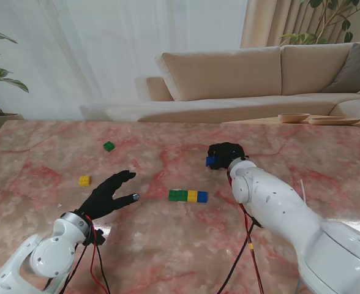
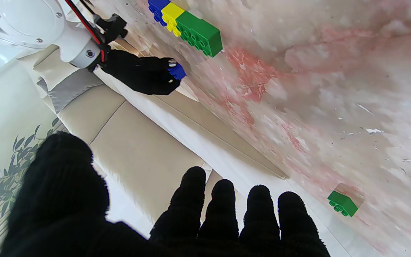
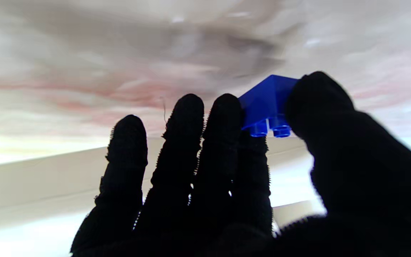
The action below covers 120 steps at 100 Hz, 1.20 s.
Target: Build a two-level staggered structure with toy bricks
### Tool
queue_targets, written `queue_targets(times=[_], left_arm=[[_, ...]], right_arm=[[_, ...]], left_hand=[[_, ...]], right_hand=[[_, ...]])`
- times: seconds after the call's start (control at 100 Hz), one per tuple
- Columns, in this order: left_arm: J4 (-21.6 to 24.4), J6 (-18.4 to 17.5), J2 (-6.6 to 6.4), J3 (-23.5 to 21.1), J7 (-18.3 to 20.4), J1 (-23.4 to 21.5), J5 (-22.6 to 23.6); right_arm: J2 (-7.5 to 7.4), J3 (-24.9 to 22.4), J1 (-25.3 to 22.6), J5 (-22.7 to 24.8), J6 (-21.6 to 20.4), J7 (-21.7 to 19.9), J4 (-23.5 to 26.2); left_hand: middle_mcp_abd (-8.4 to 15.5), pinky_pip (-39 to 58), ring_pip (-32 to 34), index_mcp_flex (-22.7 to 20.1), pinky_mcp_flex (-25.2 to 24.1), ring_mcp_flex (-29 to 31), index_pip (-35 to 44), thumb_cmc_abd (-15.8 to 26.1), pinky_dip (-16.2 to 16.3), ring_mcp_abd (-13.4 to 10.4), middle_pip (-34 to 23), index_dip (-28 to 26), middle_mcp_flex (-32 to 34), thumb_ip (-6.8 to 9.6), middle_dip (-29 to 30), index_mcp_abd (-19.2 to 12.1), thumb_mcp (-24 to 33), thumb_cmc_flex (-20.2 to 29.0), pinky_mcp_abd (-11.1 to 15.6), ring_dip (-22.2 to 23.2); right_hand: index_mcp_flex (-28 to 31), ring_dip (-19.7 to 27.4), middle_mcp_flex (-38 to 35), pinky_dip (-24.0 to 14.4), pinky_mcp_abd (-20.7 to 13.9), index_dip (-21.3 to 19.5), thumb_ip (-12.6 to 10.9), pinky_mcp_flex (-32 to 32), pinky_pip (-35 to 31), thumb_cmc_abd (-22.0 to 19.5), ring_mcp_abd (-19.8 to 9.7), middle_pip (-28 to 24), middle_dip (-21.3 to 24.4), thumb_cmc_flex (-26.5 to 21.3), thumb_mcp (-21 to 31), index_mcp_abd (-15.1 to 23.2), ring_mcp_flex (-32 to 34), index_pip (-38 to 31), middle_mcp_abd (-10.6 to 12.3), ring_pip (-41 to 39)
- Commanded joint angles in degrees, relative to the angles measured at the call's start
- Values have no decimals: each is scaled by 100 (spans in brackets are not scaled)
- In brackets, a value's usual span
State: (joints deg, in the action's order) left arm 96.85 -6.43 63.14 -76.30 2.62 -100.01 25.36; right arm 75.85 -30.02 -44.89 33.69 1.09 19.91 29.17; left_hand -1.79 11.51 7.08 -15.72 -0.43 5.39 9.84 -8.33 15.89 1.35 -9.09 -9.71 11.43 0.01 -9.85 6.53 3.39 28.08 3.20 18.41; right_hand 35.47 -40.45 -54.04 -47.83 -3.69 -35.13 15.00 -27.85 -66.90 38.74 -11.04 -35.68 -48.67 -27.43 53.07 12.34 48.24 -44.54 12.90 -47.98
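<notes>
Right hand [image 1: 225,154] pinches a blue brick [image 3: 267,103] between thumb and fingers, raised just beyond and right of the brick row [image 1: 188,196], whose long axis runs left-right. Left hand [image 1: 109,193], fingers spread and holding nothing, hovers left of the row

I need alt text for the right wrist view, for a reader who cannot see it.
The black-gloved right hand pinches a small blue plastic toy brick between thumb and fingers, with the blurred pink marble table top beyond it.
</notes>
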Motion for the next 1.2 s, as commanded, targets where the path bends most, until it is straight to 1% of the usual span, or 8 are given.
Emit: queue_targets(times=[0.0,0.09,0.2,0.33,0.49,0.65,0.83,1.19], left_arm=[[-33,-12,25,27,-34,-37,-15],[-45,-25,32,37,-65,-41,-29],[-74,-65,41,56,-111,-33,-38],[-109,-127,51,85,-161,-19,-57],[-117,-183,66,118,-241,-13,-60],[-80,-220,74,141,-297,-19,-41],[-38,-253,81,147,-344,-46,-23],[-12,-346,74,78,-336,-121,-15]], right_arm=[[-396,-70,-342,61,68,-218,874],[-710,-621,-819,481,408,-480,1823],[-947,-1189,-1361,912,627,-702,2692],[-1111,-1736,-1965,1293,753,-881,3510],[-1236,-2225,-2605,1652,839,-1087,4313],[-1278,-2495,-3069,1845,957,-1191,4903],[-1285,-2537,-3382,1980,1106,-1192,5325],[-1216,-2038,-3327,1981,1442,-980,5306]], left_hand=[[86,-236,-192,-192,-53,-97,-28,207,50,-298,-71,-88,-62,127,-24,-46,10,6,257,-82],[87,-236,-193,-192,-52,-96,-32,208,54,-295,-74,-87,-61,127,-26,-50,10,12,260,-83],[83,-235,-195,-195,-52,-96,-35,206,59,-295,-77,-86,-61,126,-28,-49,5,12,262,-84],[81,-238,-195,-203,-52,-94,-37,205,60,-293,-80,-86,-59,126,-29,-42,3,13,262,-84],[85,-239,-196,-207,-52,-95,-40,206,62,-292,-85,-86,-57,125,-32,-50,0,15,255,-85],[79,-243,-198,-208,-54,-94,-46,205,64,-296,-80,-86,-61,125,-30,-42,-5,15,258,-87],[83,-242,-195,-217,-49,-83,-45,204,66,-292,-87,-87,-57,127,-34,-42,-6,18,254,-86],[73,-236,-193,-230,-47,-84,-43,204,71,-283,-96,-90,-53,127,-39,-44,-9,20,250,-86]], right_hand=[[360,-103,-166,-103,57,-66,120,-25,-262,-144,-18,-7,14,-137,281,455,223,-546,-3,-101],[439,-134,-243,-119,78,-57,114,-55,-315,-151,6,-15,-10,-138,270,461,276,-568,-19,-144],[481,-158,-281,-125,97,-48,101,-56,-345,-133,31,1,-31,-160,304,447,293,-569,-39,-165],[486,-169,-294,-123,104,-44,117,-66,-363,-150,33,30,-45,-122,287,434,301,-553,-55,-160],[544,-193,-335,-132,132,-20,136,-69,-404,-224,77,49,-54,-47,201,386,336,-533,-95,-182],[612,-250,-396,-150,164,30,120,-63,-463,-257,120,31,-83,-50,147,308,358,-507,-152,-256],[653,-313,-418,-161,191,117,125,-51,-518,-285,165,33,-122,-11,127,216,360,-466,-213,-334],[665,-432,-347,-170,202,200,53,18,-564,-331,164,-38,-228,1,19,122,258,-334,-242,-479]])
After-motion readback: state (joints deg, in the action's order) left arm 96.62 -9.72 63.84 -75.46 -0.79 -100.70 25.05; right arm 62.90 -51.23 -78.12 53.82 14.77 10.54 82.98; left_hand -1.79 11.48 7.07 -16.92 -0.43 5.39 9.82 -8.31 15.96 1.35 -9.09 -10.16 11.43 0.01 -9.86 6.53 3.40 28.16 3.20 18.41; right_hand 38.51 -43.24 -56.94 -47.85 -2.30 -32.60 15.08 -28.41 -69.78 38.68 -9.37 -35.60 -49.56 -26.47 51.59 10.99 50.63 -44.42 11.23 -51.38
